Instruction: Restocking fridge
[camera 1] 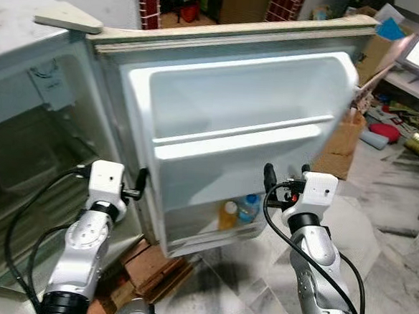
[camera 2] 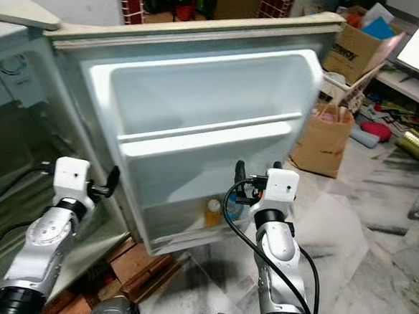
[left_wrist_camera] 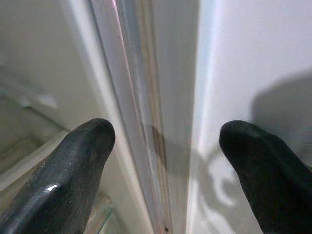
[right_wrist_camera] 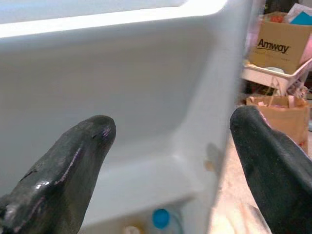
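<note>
The white fridge door (camera 1: 234, 108) stands wide open before me, its inner shelves facing me. In its lowest door shelf stand an orange bottle (camera 1: 227, 214) and a clear bottle with a blue cap (camera 1: 248, 206), the cap also seen in the right wrist view as a blue cap (right_wrist_camera: 161, 218). My left gripper (camera 1: 137, 184) is open at the hinge side, its fingers straddling the door's seal edge (left_wrist_camera: 146, 122). My right gripper (camera 1: 286, 175) is open and empty in front of the door's lower right part, just above the bottles.
The fridge's dim inside (camera 1: 23, 151) lies to the left. Red bricks (camera 1: 155, 268) sit under the fridge by my feet. A brown paper bag (camera 1: 340, 141), a cardboard box (right_wrist_camera: 282, 46) and scattered clutter (camera 1: 405, 131) crowd the marble floor to the right.
</note>
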Robot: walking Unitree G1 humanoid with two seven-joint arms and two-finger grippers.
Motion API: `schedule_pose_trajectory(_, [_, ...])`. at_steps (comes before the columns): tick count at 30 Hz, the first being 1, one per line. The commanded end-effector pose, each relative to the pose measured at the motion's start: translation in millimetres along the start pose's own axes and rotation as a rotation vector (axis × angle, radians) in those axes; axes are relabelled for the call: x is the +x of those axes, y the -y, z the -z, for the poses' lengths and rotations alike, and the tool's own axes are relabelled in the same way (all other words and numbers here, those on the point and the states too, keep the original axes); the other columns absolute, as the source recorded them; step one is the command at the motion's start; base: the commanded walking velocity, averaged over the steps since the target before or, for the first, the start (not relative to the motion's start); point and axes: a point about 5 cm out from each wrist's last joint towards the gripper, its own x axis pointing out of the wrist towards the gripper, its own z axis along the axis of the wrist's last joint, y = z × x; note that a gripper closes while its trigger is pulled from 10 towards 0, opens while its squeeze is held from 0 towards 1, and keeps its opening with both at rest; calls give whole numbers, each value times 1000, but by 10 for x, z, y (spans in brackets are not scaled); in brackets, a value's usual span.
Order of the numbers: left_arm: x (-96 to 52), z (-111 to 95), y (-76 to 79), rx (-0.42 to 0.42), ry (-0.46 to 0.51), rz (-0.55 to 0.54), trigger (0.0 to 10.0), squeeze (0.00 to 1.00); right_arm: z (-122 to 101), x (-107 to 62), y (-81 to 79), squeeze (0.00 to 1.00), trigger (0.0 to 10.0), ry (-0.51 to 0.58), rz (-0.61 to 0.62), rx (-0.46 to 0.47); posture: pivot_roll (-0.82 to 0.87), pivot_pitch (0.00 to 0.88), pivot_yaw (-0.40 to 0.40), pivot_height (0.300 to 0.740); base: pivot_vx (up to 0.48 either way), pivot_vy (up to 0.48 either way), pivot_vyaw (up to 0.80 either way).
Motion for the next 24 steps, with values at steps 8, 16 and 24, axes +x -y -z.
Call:
schedule_pose_trajectory(8, [28, 2, 159, 7, 3, 76, 10000, 0, -18, 10, 0, 0, 10000, 5, -20, 12, 25, 41, -18, 740, 0, -457, 0])
schedule_pose_trajectory(16, [38, -3, 147, 14, 5, 73, 10000, 0, 9, 5, -49, 0, 10000, -4, -48, 26, 31, 40, -18, 740, 0, -458, 0])
schedule_pose_trajectory(24, [28, 14, 149, 22, -2, 68, 10000, 0, -2, -1, -67, 0, 10000, 9, -87, 15, 32, 44, -17, 740, 0, -444, 0])
